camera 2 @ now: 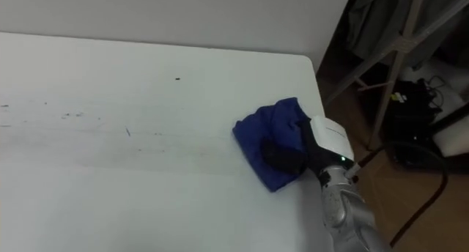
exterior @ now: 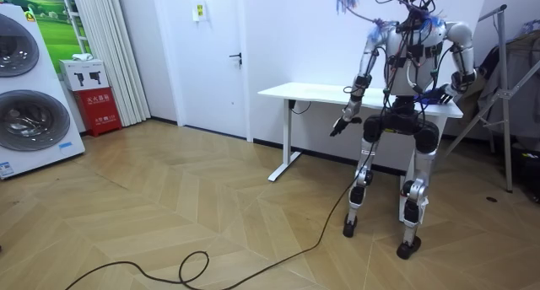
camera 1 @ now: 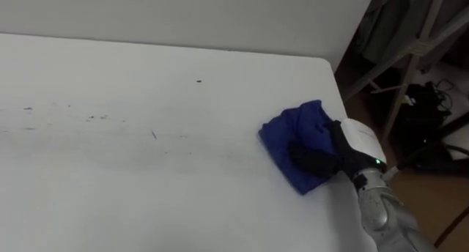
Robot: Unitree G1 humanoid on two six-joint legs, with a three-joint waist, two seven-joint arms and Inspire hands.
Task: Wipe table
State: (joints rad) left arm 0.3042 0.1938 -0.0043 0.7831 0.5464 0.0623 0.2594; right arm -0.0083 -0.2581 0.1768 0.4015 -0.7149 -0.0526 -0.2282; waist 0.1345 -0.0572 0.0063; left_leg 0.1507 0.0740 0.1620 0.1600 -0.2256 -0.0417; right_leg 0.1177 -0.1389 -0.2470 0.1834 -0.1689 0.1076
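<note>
One right hand grips one blue cloth on one table.

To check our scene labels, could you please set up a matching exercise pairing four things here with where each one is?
Things:
1. blue cloth
2. right hand
3. left hand
4. dark marks

Places:
a. hanging at the robot's side
b. lying by the table's right edge
c. on the left part of the table
d. on top of the blue cloth

Pairs: 1-b, 2-d, 3-a, 4-c.
</note>
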